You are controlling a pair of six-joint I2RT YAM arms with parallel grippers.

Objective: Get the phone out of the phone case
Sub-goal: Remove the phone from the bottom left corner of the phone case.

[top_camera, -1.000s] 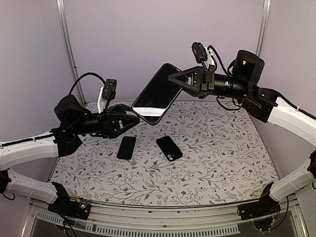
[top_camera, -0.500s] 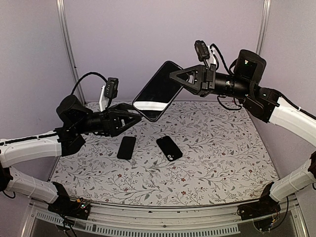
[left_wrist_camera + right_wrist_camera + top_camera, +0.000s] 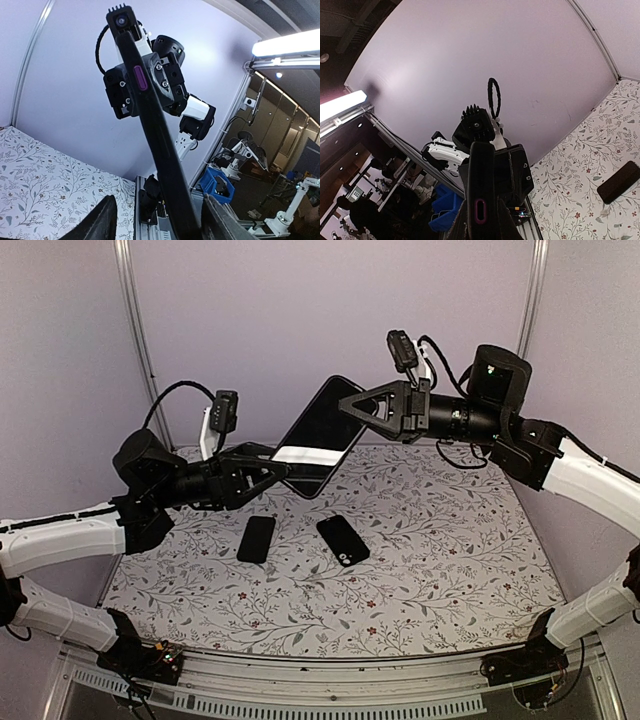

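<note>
The phone point(image 3: 320, 440), in its black phone case with a purple side button point(image 3: 140, 78), hangs tilted in the air above the back of the table. My right gripper point(image 3: 352, 405) is shut on its upper end; in the right wrist view the case's edge point(image 3: 481, 175) runs up between the fingers of my right gripper point(image 3: 481, 220). My left gripper point(image 3: 285, 468) is open, its fingers on either side of the phone's lower end. In the left wrist view the case's edge point(image 3: 155, 135) leans against the right finger point(image 3: 216, 220), with a gap to the left finger point(image 3: 102, 220).
Two flat black objects lie on the flowered table point(image 3: 450, 540) under the grippers: a plain slab point(image 3: 256, 538) and one with camera holes point(image 3: 343, 540). One of them point(image 3: 619, 181) shows in the right wrist view. Purple walls stand behind.
The right gripper has held the phone nearly still. The left gripper has risen, so its fingers now straddle the phone's lower end, and they have narrowed slightly.
</note>
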